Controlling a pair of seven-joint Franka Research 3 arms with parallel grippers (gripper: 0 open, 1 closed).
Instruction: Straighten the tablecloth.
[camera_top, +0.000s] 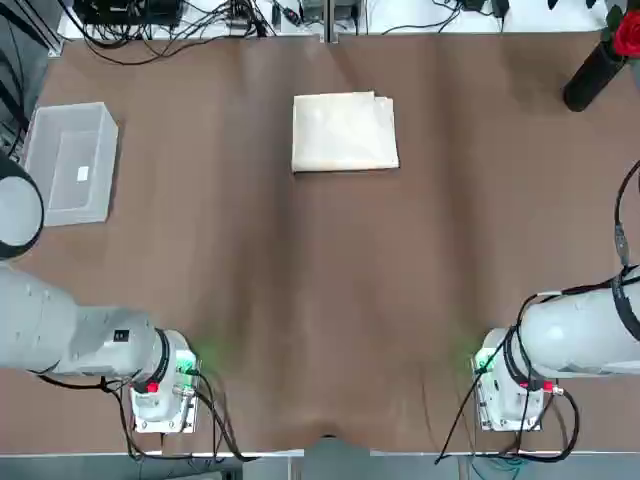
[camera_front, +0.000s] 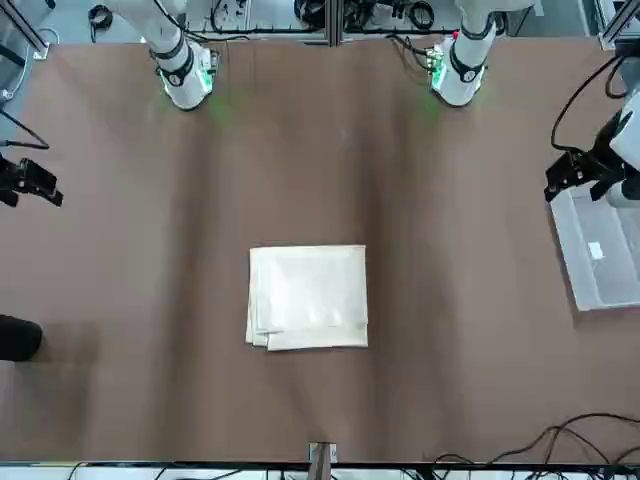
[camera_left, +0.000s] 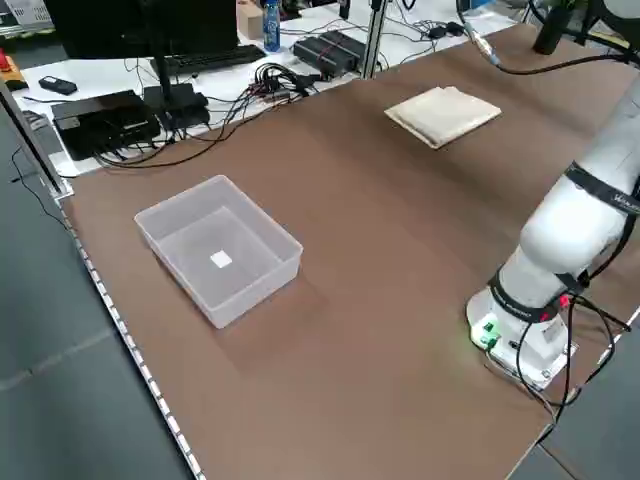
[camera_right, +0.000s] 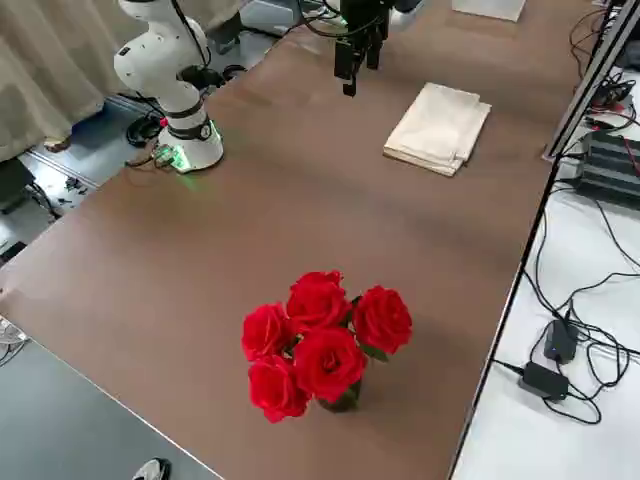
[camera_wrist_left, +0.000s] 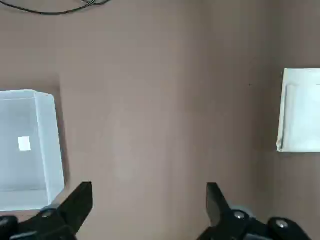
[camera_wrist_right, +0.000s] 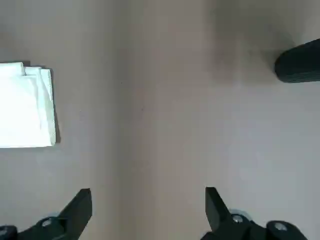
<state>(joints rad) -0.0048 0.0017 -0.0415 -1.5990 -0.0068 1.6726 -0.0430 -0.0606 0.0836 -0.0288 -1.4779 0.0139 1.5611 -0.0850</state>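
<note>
The tablecloth (camera_top: 345, 132) is a folded cream rectangle lying flat on the far middle of the brown table; it also shows as tablecloth (camera_front: 308, 297), tablecloth (camera_left: 443, 114) and tablecloth (camera_right: 437, 125). My left gripper (camera_wrist_left: 148, 200) hangs open and empty, high over the table's left side. The clear box is on one side of it and the tablecloth's edge (camera_wrist_left: 300, 110) is off on the other. My right gripper (camera_wrist_right: 148, 202) is open and empty too, high over the right side, with the tablecloth's layered edge (camera_wrist_right: 25, 107) well away. Across the table they show as left gripper (camera_front: 580, 180) and right gripper (camera_front: 30, 190).
A clear plastic box (camera_top: 70, 160) stands at the left edge, holding a small white piece. A dark vase with red roses (camera_right: 320, 345) stands at the far right corner. Cables and electronics (camera_left: 180, 90) lie beyond the far edge. The arm bases (camera_top: 160, 395) sit at the near edge.
</note>
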